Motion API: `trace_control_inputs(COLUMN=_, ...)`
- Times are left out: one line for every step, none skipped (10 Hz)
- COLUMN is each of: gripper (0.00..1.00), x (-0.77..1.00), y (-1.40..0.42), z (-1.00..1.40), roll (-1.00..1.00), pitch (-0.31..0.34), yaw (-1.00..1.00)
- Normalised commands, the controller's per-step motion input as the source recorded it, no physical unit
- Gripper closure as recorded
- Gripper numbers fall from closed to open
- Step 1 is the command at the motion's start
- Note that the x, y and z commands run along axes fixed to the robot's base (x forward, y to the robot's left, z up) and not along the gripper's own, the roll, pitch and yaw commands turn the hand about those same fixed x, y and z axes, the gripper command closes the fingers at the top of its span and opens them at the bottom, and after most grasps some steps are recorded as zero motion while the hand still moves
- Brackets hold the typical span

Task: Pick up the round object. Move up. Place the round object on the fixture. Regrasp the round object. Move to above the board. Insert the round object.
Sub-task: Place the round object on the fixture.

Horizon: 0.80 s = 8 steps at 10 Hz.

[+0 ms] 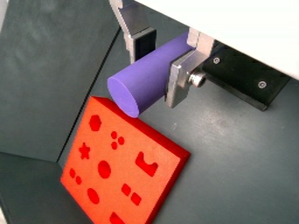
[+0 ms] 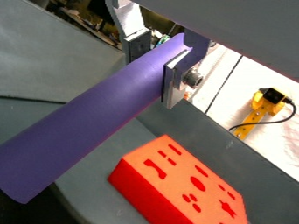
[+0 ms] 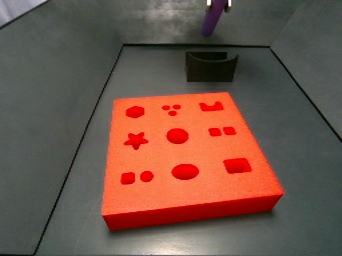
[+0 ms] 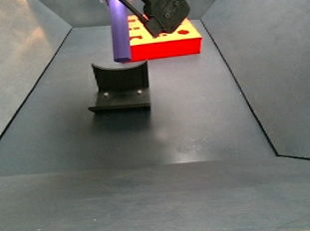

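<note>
My gripper [image 1: 163, 59] is shut on the round object [image 1: 146, 79], a smooth purple cylinder peg, clamped between the silver fingers [image 1: 183, 77] near its upper end. Both wrist views show this grip, the gripper [image 2: 162, 63] around the peg [image 2: 100, 131]. In both side views the peg [image 3: 214, 15] [image 4: 118, 30] hangs over the dark fixture [image 3: 210, 65] [image 4: 120, 85], and its lower end stands above the notch. The gripper [image 4: 163, 7] is at the peg's top. The red-orange board [image 3: 187, 155] [image 4: 169, 39] with shaped holes lies flat beside the fixture and shows in both wrist views [image 1: 122, 166] [image 2: 181, 184].
Sloping dark grey walls [image 3: 54, 110] enclose the floor on the sides. The fixture's base plate with screws [image 1: 251, 80] shows in a wrist view. A yellow connector with cable [image 2: 264, 105] lies outside the enclosure.
</note>
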Motion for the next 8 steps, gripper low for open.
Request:
trace_control_inputs(gripper=1.0, x=0.1, y=0.03, z=-1.0, roll=-0.14, pitch=0.017, yaw=-0.01)
trace_control_inputs(gripper=1.0, x=0.11, y=0.03, z=-1.0, roll=-0.12, pitch=0.012, yaw=-0.02)
trace_control_inputs(gripper=1.0, x=0.11, y=0.03, z=-1.0, roll=-0.09, pitch=0.013, yaw=-0.02)
trace_control_inputs(gripper=1.0, x=0.12, y=0.03, z=-1.0, roll=-0.08, pitch=-0.001, yaw=-0.03)
trace_control_inputs(gripper=1.0, x=0.12, y=0.03, z=-0.91, roll=-0.07, pitch=-0.009, yaw=-0.04)
trace_control_inputs(gripper=1.0, x=0.1, y=0.03, z=-0.74, roll=-0.06, pitch=-0.015, yaw=-0.04)
trace_control_inputs(gripper=1.0, x=0.09, y=0.02, z=-0.58, roll=-0.06, pitch=-0.023, yaw=-0.04)
trace_control_inputs(gripper=1.0, x=0.07, y=0.01, z=-0.35, roll=-0.06, pitch=-0.035, yaw=-0.04)
